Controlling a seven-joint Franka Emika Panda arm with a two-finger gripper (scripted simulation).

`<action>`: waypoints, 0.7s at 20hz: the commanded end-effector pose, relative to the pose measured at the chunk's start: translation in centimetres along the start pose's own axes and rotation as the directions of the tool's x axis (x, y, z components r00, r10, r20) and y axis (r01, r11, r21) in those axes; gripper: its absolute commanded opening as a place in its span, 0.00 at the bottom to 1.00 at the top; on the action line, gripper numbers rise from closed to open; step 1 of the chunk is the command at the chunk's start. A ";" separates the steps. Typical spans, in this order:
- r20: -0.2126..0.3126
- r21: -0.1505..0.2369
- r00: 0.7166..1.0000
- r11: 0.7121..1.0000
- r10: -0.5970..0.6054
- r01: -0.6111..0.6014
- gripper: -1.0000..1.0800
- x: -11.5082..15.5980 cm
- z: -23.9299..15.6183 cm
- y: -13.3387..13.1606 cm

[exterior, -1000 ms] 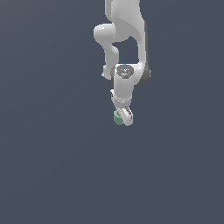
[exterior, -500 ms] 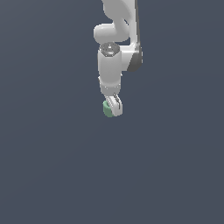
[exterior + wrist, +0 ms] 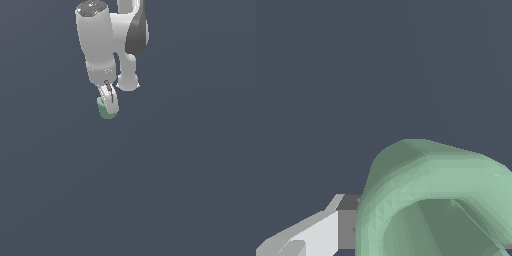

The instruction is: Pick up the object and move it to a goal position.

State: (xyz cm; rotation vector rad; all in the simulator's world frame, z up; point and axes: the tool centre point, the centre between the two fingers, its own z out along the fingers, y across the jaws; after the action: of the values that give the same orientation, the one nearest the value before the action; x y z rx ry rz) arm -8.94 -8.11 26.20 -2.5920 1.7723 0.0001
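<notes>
The object (image 3: 105,110) is a small pale green rounded piece held at the tip of my gripper (image 3: 108,102), high above the dark grey floor in the exterior view. The white fingers (image 3: 106,94) close on it from above. In the wrist view the object (image 3: 431,200) fills the near corner as a green hollow ring, with one white finger (image 3: 316,232) pressed against its side. The other finger is hidden behind the object.
The white arm (image 3: 100,40) comes down from the upper edge of the exterior view. The dark grey floor (image 3: 175,190) spreads all around with nothing else showing on it.
The arm has swung toward the exterior view's left and risen, carrying the green object with it. The wrist has turned. The gripper stays shut on the object.
</notes>
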 end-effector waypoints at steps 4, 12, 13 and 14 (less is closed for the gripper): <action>0.000 -0.001 1.000 1.000 -0.001 0.001 0.00 3.4 -5.1 1.3; -0.001 -0.001 1.000 1.000 -0.002 0.002 0.00 6.7 -9.9 2.2; -0.001 -0.001 1.000 1.000 -0.003 0.003 0.00 7.0 -10.3 2.3; -0.001 -0.001 1.000 1.000 -0.003 0.003 0.00 7.2 -10.6 2.3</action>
State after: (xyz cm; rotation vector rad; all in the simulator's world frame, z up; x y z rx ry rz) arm -8.57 -15.28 36.20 -2.5942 1.7708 -0.0011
